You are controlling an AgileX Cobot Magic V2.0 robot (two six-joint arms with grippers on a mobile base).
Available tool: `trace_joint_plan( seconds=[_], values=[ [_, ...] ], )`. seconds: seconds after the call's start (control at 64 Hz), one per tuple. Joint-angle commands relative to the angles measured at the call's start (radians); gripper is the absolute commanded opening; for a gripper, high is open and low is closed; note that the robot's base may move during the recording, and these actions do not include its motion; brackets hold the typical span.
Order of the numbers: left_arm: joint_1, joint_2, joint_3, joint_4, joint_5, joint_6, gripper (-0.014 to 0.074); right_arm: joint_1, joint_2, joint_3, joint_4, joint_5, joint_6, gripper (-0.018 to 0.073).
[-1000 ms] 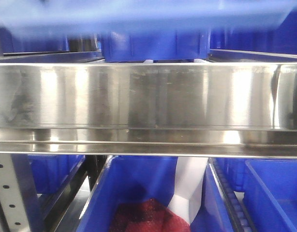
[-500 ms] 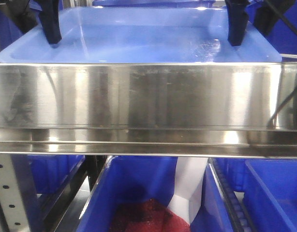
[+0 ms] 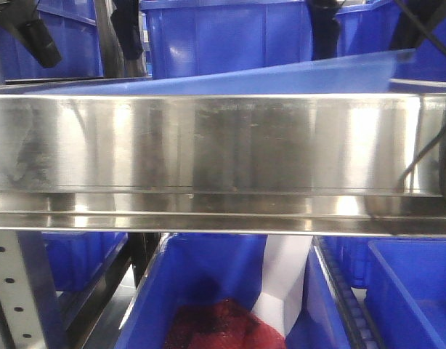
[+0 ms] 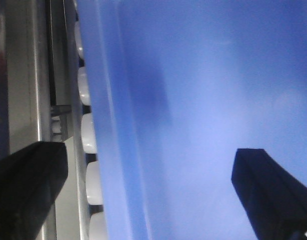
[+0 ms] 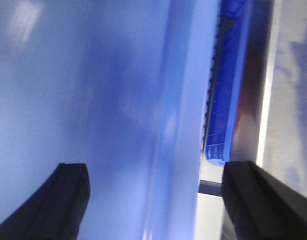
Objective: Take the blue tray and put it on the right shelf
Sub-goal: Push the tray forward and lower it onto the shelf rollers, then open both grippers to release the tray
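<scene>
The blue tray point(image 3: 281, 76) lies just behind the front lip of the right shelf point(image 3: 223, 145). I see it almost edge-on, with its right end a little higher than its left. It fills the left wrist view point(image 4: 208, 100) and most of the right wrist view point(image 5: 93, 100). My left gripper point(image 3: 85, 33) point(image 4: 148, 195) is open, one finger outside the tray's rim and one over its floor. My right gripper point(image 3: 368, 29) point(image 5: 153, 200) is open too, straddling the opposite rim.
Deep dark-blue bins point(image 3: 223, 36) stand behind the tray on the same level. Under the shelf are more blue bins point(image 3: 412, 291), one holding a red mesh bundle point(image 3: 208, 323) and white paper point(image 3: 285, 280). A perforated upright point(image 3: 9, 291) is at lower left. White rollers point(image 4: 88, 132) run beside the tray.
The tray came down from above the shelf and now sits lower behind the lip, seen edge-on. Both grippers' fingers have let go of the tray and spread apart.
</scene>
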Motion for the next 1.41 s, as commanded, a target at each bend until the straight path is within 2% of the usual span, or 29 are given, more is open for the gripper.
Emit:
trace_joint_plan(
  seconds=[0.0,0.094,0.172,0.25,0.328,0.484,0.672,0.844,1.031,1.219,1.391],
  values=[
    [-0.007,-0.054,-0.033,-0.007,-0.01,0.001,0.0576,-0.005,-0.074,-0.037,-0.015,-0.039,-0.005,0.0632],
    [-0.009,-0.074,-0.033,-0.007,-0.002,0.006,0.0576,-0.005,-0.107,-0.037,-0.014,-0.038,-0.005,0.0628],
    [-0.013,-0.109,-0.033,-0.007,-0.014,0.02,0.0566,-0.002,-0.146,-0.034,-0.013,-0.039,-0.005,0.0588],
    [-0.028,-0.17,-0.029,0.001,-0.032,0.022,0.0511,-0.002,-0.201,-0.022,-0.012,-0.048,-0.005,0.0483],
    [-0.046,-0.249,-0.005,0.001,-0.065,0.027,0.0432,-0.002,-0.26,0.004,-0.012,-0.059,-0.016,0.0329],
    [-0.098,-0.444,0.114,0.003,-0.128,0.05,0.0208,-0.002,-0.424,0.111,-0.013,-0.106,-0.034,0.0054],
    [-0.152,-0.743,0.403,0.005,-0.289,0.05,-0.0051,-0.002,-0.666,0.309,-0.013,-0.216,-0.115,0.0056],
    [-0.152,-1.019,0.721,0.019,-0.476,0.05,-0.0048,-0.002,-0.884,0.523,-0.013,-0.331,-0.15,0.0056],
    [-0.152,-1.301,1.012,0.029,-0.627,0.05,-0.0048,-0.002,-1.147,0.809,-0.013,-0.529,-0.228,0.0056],
    [-0.152,-1.471,1.174,0.095,-0.727,0.05,-0.0048,-0.002,-1.365,1.058,-0.013,-0.748,-0.233,0.0056],
    [-0.152,-1.52,1.197,0.11,-0.742,0.05,-0.0048,-0.002,-1.44,1.165,-0.013,-0.872,-0.233,0.0056]
  ],
)
